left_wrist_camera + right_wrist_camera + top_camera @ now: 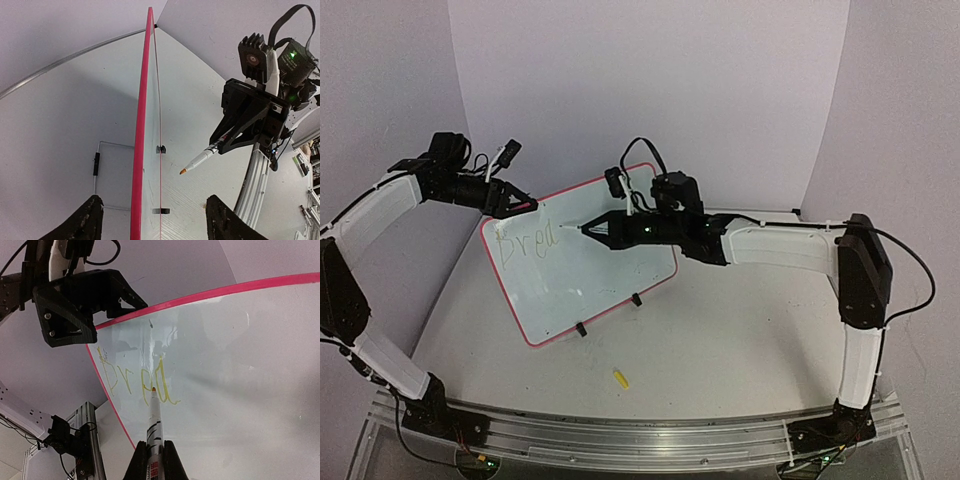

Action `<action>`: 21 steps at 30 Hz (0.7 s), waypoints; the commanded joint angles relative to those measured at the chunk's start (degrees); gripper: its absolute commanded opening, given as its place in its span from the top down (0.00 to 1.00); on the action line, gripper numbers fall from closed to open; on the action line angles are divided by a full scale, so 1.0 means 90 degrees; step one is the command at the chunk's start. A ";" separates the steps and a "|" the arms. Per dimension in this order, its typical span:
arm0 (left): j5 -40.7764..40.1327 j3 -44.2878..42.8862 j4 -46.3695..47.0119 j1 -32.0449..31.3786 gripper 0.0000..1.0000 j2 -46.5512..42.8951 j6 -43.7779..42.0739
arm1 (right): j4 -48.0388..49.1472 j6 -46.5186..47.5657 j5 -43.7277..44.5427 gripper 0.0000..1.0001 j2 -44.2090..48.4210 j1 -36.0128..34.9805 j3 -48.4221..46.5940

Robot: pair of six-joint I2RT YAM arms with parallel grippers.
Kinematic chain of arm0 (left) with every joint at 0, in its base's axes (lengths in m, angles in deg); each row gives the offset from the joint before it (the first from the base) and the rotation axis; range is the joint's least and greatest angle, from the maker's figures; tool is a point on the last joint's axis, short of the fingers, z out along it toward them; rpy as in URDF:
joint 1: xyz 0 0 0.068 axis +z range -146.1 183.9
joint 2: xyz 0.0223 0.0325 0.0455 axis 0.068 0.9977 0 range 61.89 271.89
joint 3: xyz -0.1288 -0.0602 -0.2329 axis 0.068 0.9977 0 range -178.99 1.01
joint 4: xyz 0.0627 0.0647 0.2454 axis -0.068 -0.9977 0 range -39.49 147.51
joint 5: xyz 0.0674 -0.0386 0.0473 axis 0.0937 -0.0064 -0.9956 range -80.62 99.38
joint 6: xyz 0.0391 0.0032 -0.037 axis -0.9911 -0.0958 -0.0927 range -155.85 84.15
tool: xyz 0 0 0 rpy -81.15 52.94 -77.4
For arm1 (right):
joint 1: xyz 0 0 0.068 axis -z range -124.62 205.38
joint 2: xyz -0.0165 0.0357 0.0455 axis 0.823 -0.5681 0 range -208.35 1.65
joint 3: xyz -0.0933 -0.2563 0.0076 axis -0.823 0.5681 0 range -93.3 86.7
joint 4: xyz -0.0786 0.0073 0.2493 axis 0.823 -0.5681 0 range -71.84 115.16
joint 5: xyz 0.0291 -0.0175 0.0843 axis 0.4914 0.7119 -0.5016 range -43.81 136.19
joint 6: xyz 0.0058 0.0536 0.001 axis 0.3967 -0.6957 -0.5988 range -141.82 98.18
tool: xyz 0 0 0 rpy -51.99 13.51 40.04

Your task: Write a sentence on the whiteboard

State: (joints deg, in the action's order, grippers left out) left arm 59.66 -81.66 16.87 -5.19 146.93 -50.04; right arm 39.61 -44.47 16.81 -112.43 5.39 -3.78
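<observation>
Black fingers of the left gripper (525, 205) stand wide apart at the far left, straddling the top corner of the whiteboard (605, 285) with the pink edge between them. From the left wrist view neither finger seems to press on it. That is my first worry: if the board is not pinched, any push from the pen could rock it or slide it back. If the jaws close off-centre, they could twist the corner and tip it.

The board itself leans back on two small black feet (581, 329) on the table, a little left of centre, between the two arms. Such thin feet look easy to skid on the smooth top.

Yellow-orange writing (135, 377), roughly "Bred" or "Pred", sits in the upper left of the board. It is faint, so a light stroke may leave gaps, while a heavy one shoves the board.

Further right, the right gripper (595, 230) is clamped tight on the marker (154, 415), tip at the foot of the last letter. I cannot tell whether it touches. A slanted tip could smear that letter or skate off line.

On the table nearer the arms lies a small yellow bit (619, 377), maybe a cap, clear of everything.
</observation>
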 commanded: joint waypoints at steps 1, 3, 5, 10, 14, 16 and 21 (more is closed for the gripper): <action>-0.0221 -0.0407 -0.0274 -0.0189 0.41 0.0197 -0.0294 | 0.0016 0.0002 0.0062 1.00 -0.0213 0.0023 -0.0444; -0.0220 -0.0411 -0.0285 -0.0226 0.48 0.0225 -0.0330 | -0.0011 -0.0009 0.0031 1.00 -0.0282 0.0021 -0.0543; -0.0192 -0.0390 -0.0277 -0.0251 0.53 0.0220 -0.0366 | -0.0037 -0.0009 0.0023 1.00 -0.0339 0.0020 -0.0614; -0.0171 -0.0305 -0.0232 -0.0267 0.67 0.0204 -0.0414 | -0.0090 -0.0021 -0.0005 1.00 -0.0495 0.0021 -0.0776; -0.0183 -0.0278 -0.0232 -0.0266 0.76 0.0229 -0.0467 | -0.0092 -0.0043 -0.0018 1.00 -0.0562 0.0021 -0.0845; -0.0186 -0.0277 -0.0241 -0.0267 0.80 0.0240 -0.0488 | -0.0092 -0.0057 -0.0025 1.00 -0.0601 0.0020 -0.0884; -0.0189 -0.0263 -0.0240 -0.0269 0.89 0.0259 -0.0516 | -0.0121 -0.0084 0.0014 1.00 -0.0697 0.0021 -0.0971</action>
State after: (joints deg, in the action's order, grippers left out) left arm 57.97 -83.00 15.95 -7.11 148.89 -53.81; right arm 37.71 -44.82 16.79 -117.47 5.39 -9.77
